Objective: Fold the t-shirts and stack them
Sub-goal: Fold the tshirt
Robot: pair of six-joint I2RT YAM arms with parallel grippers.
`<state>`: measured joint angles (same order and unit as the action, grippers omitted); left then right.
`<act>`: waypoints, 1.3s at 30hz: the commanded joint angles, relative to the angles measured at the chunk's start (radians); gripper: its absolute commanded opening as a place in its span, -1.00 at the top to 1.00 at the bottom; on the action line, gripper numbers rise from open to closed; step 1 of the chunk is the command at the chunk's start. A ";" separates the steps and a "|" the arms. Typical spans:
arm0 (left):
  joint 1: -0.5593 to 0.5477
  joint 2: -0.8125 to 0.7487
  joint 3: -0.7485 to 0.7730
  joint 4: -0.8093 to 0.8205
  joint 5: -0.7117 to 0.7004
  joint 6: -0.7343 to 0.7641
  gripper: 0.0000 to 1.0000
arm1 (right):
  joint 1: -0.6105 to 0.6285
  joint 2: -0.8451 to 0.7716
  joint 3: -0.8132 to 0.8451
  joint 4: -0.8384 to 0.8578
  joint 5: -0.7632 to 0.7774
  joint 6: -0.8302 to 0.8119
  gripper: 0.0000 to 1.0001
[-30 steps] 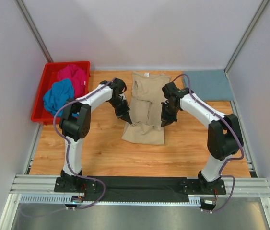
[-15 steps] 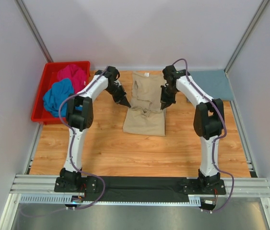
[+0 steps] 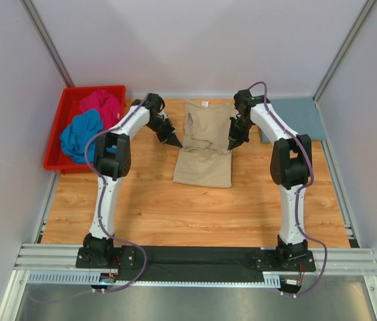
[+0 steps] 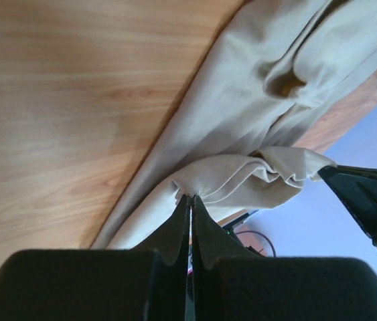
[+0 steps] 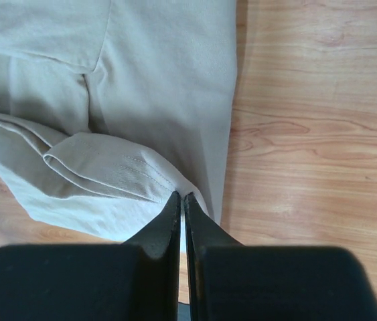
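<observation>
The beige t-shirt (image 3: 203, 144) lies on the wooden table, its lower part doubled up towards the collar. My left gripper (image 3: 177, 144) is shut on the shirt's left corner, seen pinched in the left wrist view (image 4: 242, 180). My right gripper (image 3: 230, 146) is shut on the shirt's right corner, where the hem (image 5: 108, 170) shows in the right wrist view. Both hold the folded edge just above the lower cloth. The magenta t-shirt (image 3: 102, 105) and the bright blue t-shirt (image 3: 81, 134) lie bunched in the red bin. A folded grey-blue t-shirt (image 3: 295, 118) lies at the back right.
The red plastic bin (image 3: 59, 127) stands at the back left of the table (image 3: 175, 214). White enclosure walls with metal posts surround the table on three sides. A metal rail runs along the near edge by the arm bases.
Both grippers have carried the beige shirt's lower edge away from the arm bases, towards the collar, folding the shirt over itself. The arms are now stretched further out.
</observation>
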<state>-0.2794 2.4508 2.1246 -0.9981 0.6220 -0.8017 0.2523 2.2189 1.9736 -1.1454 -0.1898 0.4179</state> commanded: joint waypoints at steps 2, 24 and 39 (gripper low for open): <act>0.020 -0.006 0.052 0.101 0.041 -0.037 1.00 | -0.013 0.019 0.028 0.056 -0.022 -0.004 0.99; 0.037 0.096 0.144 0.292 0.062 -0.198 1.00 | -0.088 0.159 0.197 0.122 -0.112 0.053 0.98; 0.063 0.136 0.178 0.461 0.088 -0.300 1.00 | -0.140 0.217 0.264 0.167 -0.151 0.065 0.99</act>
<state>-0.2218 2.5851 2.2681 -0.6346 0.6746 -1.0538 0.1219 2.4207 2.1784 -1.0283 -0.3153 0.4751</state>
